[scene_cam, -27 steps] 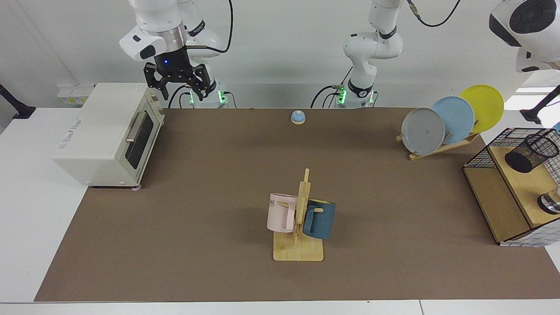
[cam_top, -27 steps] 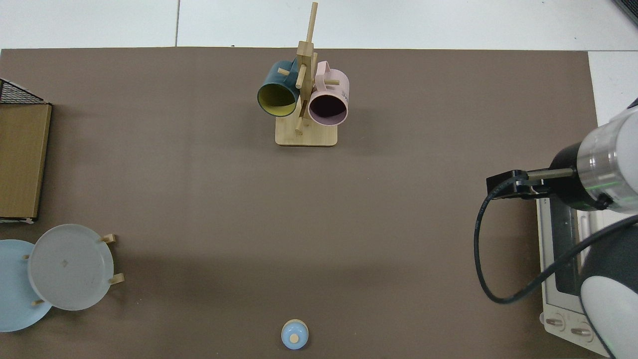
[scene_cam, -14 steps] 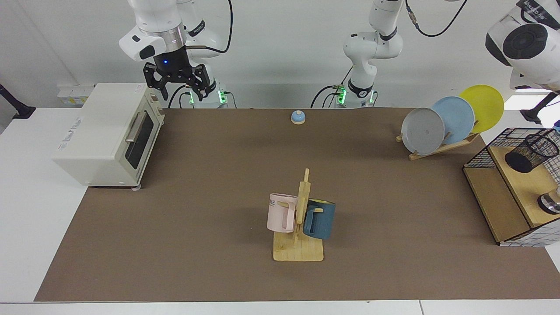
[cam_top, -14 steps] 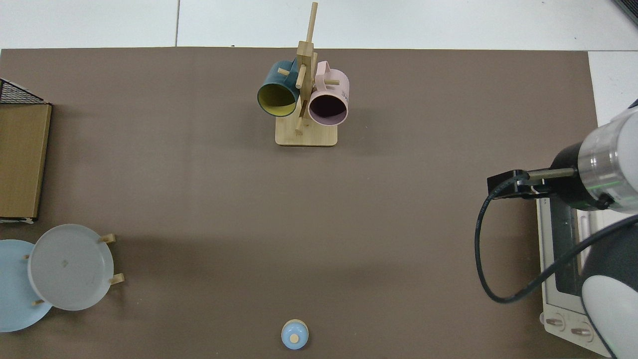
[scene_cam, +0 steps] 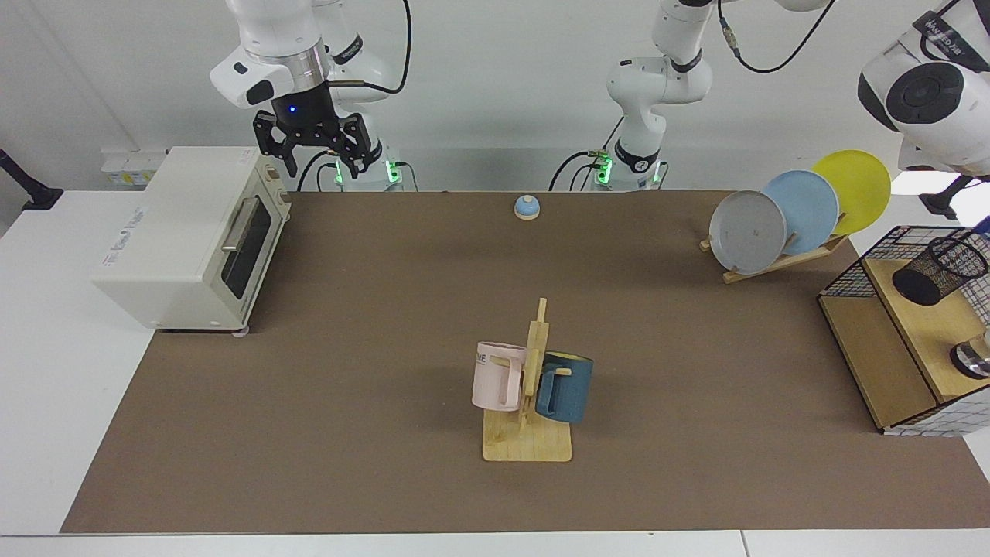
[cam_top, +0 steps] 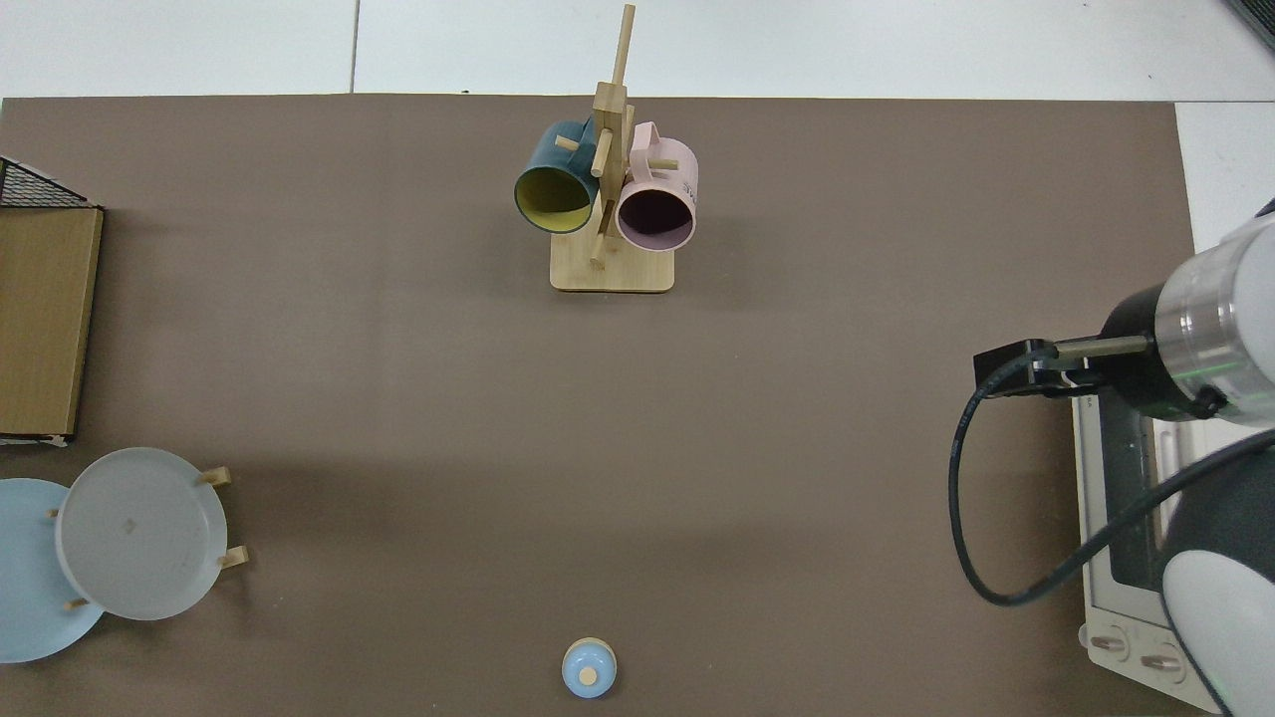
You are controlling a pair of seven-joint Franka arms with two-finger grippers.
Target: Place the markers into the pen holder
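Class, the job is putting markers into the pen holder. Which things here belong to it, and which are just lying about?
Job: pen holder on the wire-framed shelf; left arm, reaching over that side, gripper out of view. No marker shows.
Lying about: toaster oven, pink mug, blue mug, plates, bell; right gripper, open, waiting above the oven.

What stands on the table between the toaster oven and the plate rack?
In the facing view only the small blue bell stands near that line; otherwise bare mat.
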